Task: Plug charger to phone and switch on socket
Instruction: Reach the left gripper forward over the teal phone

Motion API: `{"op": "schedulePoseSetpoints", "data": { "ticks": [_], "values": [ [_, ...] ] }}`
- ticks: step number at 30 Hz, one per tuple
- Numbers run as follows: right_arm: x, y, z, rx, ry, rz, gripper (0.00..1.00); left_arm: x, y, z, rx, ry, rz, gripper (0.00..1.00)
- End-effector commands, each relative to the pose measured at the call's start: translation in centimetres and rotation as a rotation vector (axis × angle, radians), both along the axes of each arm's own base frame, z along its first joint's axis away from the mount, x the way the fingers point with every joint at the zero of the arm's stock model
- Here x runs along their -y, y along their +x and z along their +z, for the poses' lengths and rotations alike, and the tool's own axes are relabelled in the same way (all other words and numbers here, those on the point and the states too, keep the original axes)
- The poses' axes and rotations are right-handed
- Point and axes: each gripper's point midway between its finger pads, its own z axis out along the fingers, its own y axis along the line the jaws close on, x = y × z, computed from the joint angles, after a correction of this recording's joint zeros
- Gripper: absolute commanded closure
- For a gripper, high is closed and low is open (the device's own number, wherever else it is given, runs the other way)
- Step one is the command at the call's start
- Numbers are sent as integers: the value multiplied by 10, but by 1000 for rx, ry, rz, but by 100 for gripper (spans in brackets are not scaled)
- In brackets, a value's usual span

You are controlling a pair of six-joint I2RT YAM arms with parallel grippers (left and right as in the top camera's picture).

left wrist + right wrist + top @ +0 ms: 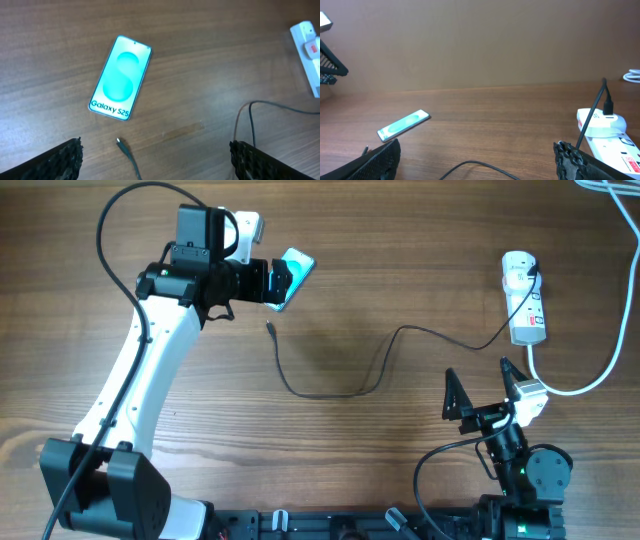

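Status: neither step is done.

The phone [120, 77] lies flat on the table [400, 240], screen lit and facing up. The charger [330, 395] is not connected to it. The connector [120, 143] rests on the wood near the phone's lettered end, clearly apart from it.

From the connector the cable loops away from the phone and runs to the socket [524, 300], which sits well apart from the phone at the far side of the table. A white plug [533, 275] is seated in the socket. The red switch [312, 48] is in view, but you cannot tell from these views whether it is on or off.

Left claw [160, 167]: it hovers over the phone, spread wide, with nothing between its fingers. In the overhead view it overlaps one end of the phone.

Right claw [477, 368]: it is well apart from the phone and near the socket, beside the thick white cord [600, 370]. It is also spread wide and empty.

Outstanding, in my judgement:
- you must pick up the connector and seat it in the phone's lettered end
- you must press the switch — the right claw is the nearer one for that

Nothing is gripped at present.
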Motion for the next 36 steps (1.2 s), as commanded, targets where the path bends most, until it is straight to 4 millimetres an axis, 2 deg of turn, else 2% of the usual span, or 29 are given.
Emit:
{"op": "schedulePoseSetpoints", "data": {
  "ticks": [1, 7, 13, 19, 25, 28, 36],
  "values": [
    [-1, -1, 2, 11, 1, 3, 0, 2, 5, 8, 33, 8, -13, 0],
    [-1, -1, 2, 11, 1, 3, 0, 2, 8, 10, 55, 18, -29, 0],
    [-1, -1, 2, 11, 1, 3, 0, -20, 28, -9, 49, 144, 64, 0],
    [-1, -1, 2, 11, 1, 3, 0, -10, 54, -26, 1, 192, 1, 0],
    [-1, -1, 2, 11, 1, 3, 0, 3, 78, -63, -85, 336, -67, 0],
    [-1, -1, 2, 11, 1, 3, 0, 9, 84, -92, -131, 453, -115, 0],
    [-1, -1, 2, 11, 1, 3, 0, 10, 82, -149, -220, 520, -173, 0]
  ]
}}
